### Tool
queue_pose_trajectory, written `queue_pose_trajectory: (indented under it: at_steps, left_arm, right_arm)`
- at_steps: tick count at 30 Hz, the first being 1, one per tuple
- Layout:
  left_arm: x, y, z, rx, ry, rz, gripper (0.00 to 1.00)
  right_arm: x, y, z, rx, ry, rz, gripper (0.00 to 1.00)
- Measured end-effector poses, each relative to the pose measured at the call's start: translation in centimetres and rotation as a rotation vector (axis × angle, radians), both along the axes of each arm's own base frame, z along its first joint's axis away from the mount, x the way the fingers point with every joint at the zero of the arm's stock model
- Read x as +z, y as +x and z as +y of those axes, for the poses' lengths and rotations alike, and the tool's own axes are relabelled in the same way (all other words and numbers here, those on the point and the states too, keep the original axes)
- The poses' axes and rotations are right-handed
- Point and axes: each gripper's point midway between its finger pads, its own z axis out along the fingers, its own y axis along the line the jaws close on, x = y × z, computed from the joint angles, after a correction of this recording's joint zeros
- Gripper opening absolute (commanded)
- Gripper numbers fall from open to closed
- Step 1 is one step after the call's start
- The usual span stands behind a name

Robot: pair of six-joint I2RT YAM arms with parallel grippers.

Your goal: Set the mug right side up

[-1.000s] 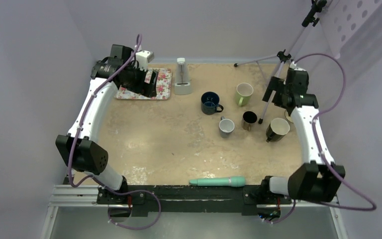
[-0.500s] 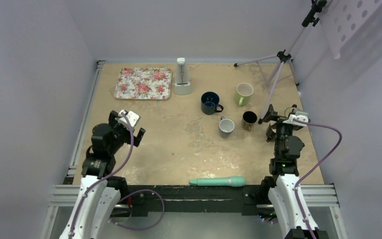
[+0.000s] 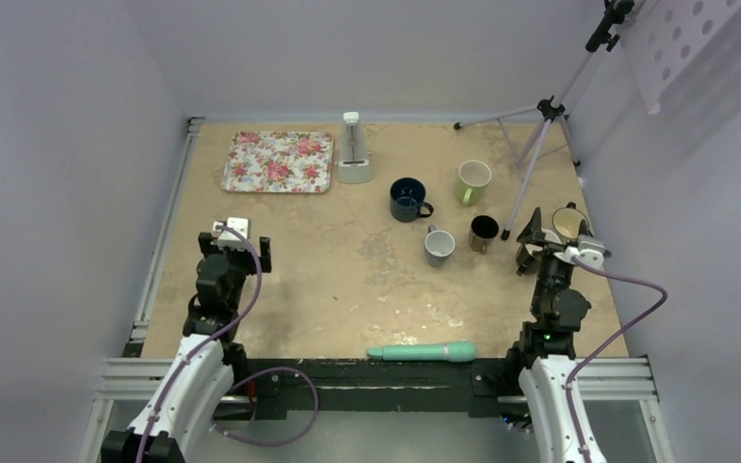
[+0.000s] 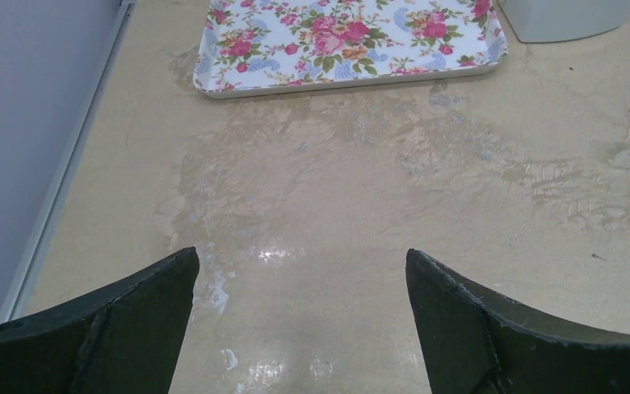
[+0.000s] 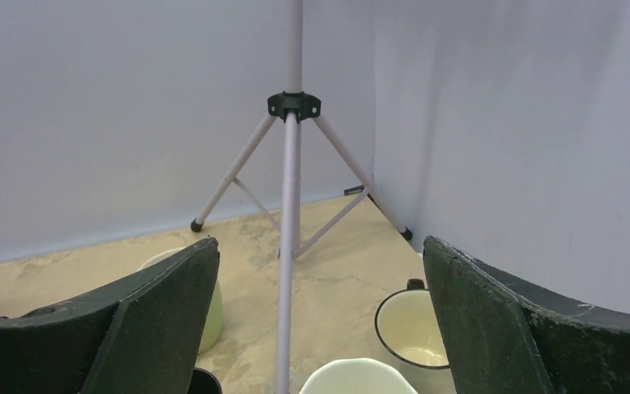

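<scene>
Locates target mug [image 5: 353, 376], by judgement, at 3 o'clock of table [image 3: 347, 289], directly beneath right gripper [image 5: 320, 242]; jaws spread wide, empty, apparently staged for descent. Records left gripper [image 4: 302, 256] parked at 9 o'clock, likewise open and empty, out of the way. Notes pale rim from right wrist and from above; orientation unconfirmed

Lab cell: boxed-in table [image 3: 328, 280], tripod [image 3: 547, 106] (plain grey walls [image 3: 367, 48]).
</scene>
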Motion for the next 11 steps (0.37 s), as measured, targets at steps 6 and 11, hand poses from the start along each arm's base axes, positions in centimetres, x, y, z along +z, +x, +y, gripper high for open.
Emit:
queue_pose_trajectory:
  at_steps: [6, 11]
  left_arm:
    - [-0.5, -0.1, -0.1, 0.014, -0.045, 0.006, 0.95]
    - [-2.0, -0.3, -0.3, 0.025, -0.076, 0.065, 0.94]
  right_arm:
    - [-1.6, 0.7, -0.2, -0.011, 0.003, 0.066, 0.99]
    - [-2.2, 0.8, -0.3, -0.015, 0.006, 0.089, 0.99]
